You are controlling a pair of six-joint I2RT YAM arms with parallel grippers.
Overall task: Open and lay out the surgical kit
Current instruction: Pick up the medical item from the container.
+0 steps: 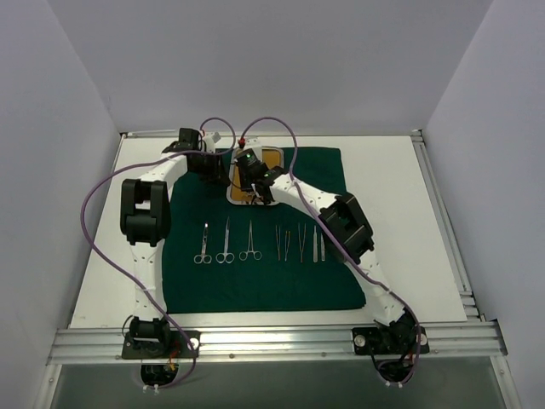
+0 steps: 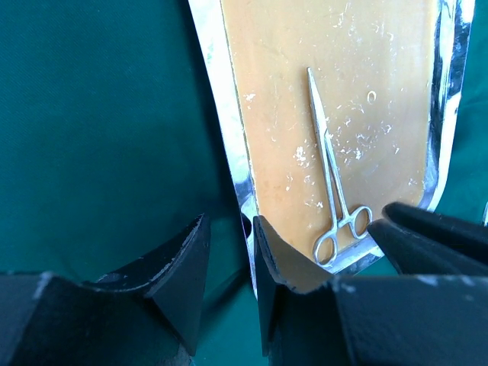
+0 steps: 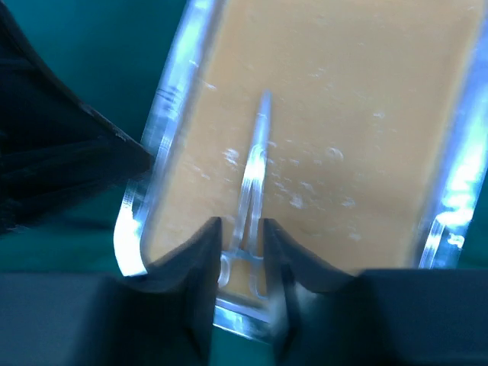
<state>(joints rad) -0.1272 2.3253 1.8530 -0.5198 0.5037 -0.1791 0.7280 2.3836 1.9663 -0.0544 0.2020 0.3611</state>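
Steel rim of the tray (image 2: 229, 137) sits inside the parted left gripper (image 2: 230, 229).

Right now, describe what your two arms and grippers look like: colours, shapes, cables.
The left arm and right arm both have white links with bulky black joint housings. A purple cable loops loosely along each arm from base to wrist. A small green light glows at the right wrist. The left gripper and right gripper each have two matte black, wedge-shaped fingers tapering to points.
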